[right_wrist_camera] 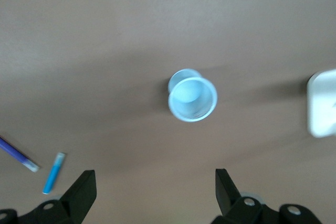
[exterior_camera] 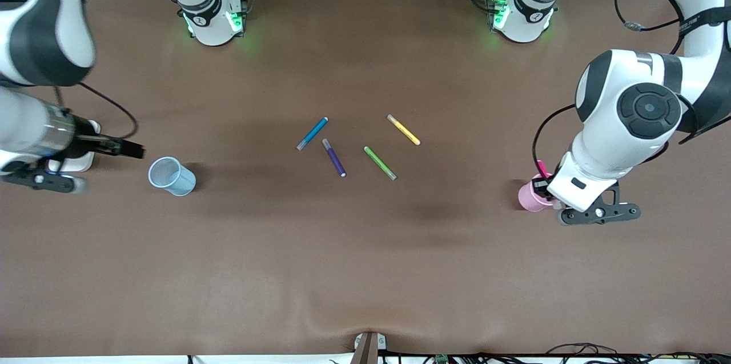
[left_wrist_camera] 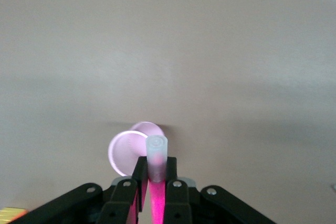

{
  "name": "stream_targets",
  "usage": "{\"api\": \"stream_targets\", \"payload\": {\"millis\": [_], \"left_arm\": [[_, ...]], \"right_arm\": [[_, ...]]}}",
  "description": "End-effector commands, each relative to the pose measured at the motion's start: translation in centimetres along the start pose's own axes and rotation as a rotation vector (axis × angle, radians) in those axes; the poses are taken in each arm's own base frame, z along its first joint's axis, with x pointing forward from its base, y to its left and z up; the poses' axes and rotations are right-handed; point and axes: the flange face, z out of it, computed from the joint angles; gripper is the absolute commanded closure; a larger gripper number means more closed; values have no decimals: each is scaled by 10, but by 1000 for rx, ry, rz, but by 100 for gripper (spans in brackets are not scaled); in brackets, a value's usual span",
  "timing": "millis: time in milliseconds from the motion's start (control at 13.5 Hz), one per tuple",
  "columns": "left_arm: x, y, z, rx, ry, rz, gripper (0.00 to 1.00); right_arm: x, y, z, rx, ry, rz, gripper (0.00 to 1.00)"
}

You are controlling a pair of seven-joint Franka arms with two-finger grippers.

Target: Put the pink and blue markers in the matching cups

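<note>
My left gripper (exterior_camera: pixel 546 185) (left_wrist_camera: pixel 156 170) is shut on the pink marker (exterior_camera: pixel 540 169) (left_wrist_camera: pixel 157 153) and holds it upright, pale end down, high above the pale pink cup (exterior_camera: pixel 532 197) (left_wrist_camera: pixel 127 151) at the left arm's end of the table. The marker's tip hangs well above the cup's rim. My right gripper (exterior_camera: pixel 130 150) (right_wrist_camera: pixel 155 184) is open and empty, in the air beside the pale blue cup (exterior_camera: pixel 171 176) (right_wrist_camera: pixel 192 98) at the right arm's end. The blue marker (exterior_camera: pixel 312 133) (right_wrist_camera: pixel 53 172) lies flat mid-table.
Near the blue marker lie a dark purple marker (exterior_camera: pixel 334 157) (right_wrist_camera: pixel 18 156), a green marker (exterior_camera: pixel 380 163) and a yellow marker (exterior_camera: pixel 403 129). A small white block (exterior_camera: pixel 77 163) (right_wrist_camera: pixel 323 103) sits under the right arm's hand.
</note>
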Motion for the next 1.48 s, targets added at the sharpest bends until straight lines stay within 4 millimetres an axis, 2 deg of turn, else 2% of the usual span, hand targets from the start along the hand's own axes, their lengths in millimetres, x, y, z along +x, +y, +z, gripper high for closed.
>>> {"api": "stream_targets", "payload": {"millis": [0,74,296,517,591,739,813,887,1109,1257,1404], "left_arm": [[-6,-3,-8,61,33,42,100],[-7,-3,-2,77,39,54,100],[-11,-8,16,58,98,52,100],[-15,-12,39,33,145,51,100],[-18,-18,45,45,163,60,100],[-31,-26,58,61,182,81,100],[-38,-25,64,49,194,77,100],[-43,-24,68,44,195,71,100],[-52,-23,75,23,221,65,100],[-58,-30,84,0,254,63,100],[-65,-36,97,-26,285,60,100]], "right_arm": [[4,-28,35,90,-102,193,0],[4,-38,45,122,-107,245,0],[-8,-84,99,113,-80,298,0],[-34,-130,158,107,-39,355,0],[-44,-147,183,99,-32,367,0],[-57,-173,218,85,-32,401,2],[-59,-180,232,81,-48,429,11],[-66,-189,236,76,-47,416,19],[-71,-195,269,69,-39,420,22],[-82,-213,290,68,-23,450,22],[-101,-232,301,58,-19,462,29]]}}
